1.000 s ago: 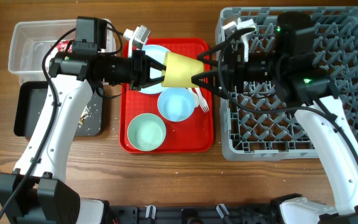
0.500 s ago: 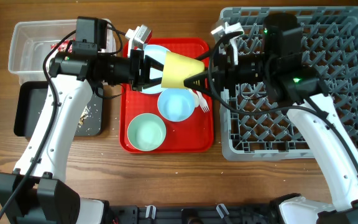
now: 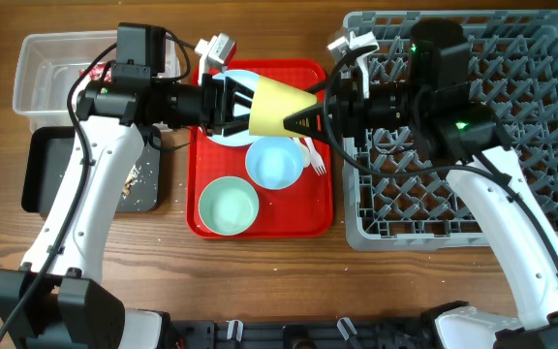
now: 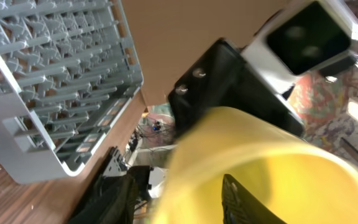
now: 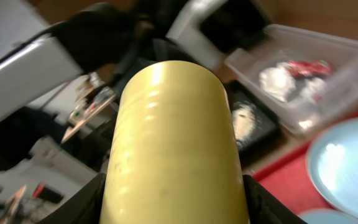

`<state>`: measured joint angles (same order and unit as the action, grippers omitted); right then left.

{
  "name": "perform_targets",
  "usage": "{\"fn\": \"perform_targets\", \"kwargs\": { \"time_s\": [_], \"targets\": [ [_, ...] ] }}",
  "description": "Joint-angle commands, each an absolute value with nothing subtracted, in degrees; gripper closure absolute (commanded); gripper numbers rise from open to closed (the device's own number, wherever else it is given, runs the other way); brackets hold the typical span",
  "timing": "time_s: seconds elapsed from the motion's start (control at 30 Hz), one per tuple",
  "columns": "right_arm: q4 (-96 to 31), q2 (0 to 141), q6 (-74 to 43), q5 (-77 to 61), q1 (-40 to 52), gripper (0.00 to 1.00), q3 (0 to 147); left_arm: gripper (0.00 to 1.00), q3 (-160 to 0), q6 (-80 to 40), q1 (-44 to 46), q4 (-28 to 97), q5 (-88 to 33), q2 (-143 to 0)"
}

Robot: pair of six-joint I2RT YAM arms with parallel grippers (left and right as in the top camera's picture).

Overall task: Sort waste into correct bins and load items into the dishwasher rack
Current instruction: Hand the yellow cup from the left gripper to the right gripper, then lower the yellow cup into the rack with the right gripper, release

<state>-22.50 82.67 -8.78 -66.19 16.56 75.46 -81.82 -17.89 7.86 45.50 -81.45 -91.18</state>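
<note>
While the small yellow plastic cup (image 3: pixel 277 107) hangs sideways above the flat red tray (image 3: pixel 303 213), the right hand (image 3: pixel 306 107) clasps its narrow base end. The left hand (image 3: pixel 235 105) at the rim is opening to release it. The right should hold firm before the left backs away, then carry the cup mouth-down to the large grey pegged dishwasher rack (image 3: pixel 550 174).

Left arm (image 3: pixel 69 208), right arm (image 3: pixel 510 223): white shell links, black motor housings (image 3: pixel 168 102) behind jaws, black cables (image 3: pixel 82 145), green lights (image 3: pixel 461 124), white camera block (image 3: pixel 217 48) beside jaws.
</note>
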Motion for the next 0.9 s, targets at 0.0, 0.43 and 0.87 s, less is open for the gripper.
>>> {"fn": "perform_targets", "kwargs": {
  "time_s": [0.0, 0.43, 0.87],
  "targets": [
    [-28.03, 81.67, -11.38, -50.39, 13.63, 0.56, 75.31, 0.51, -82.19, -18.41, 5.50, 44.29, -77.25, -91.18],
    [-72.01, 79.48, -21.23, -7.55, 9.56, 0.54, 84.25, 0.47, -82.19, -18.44, 7.86, 52.77, -21.50, -91.20],
    [-84.05, 90.98, -22.98, -4.12, 10.26, 0.53, 79.24, 0.45, -82.13, -18.44, 9.17, 56.03, -13.54, -91.20]
  ]
}}
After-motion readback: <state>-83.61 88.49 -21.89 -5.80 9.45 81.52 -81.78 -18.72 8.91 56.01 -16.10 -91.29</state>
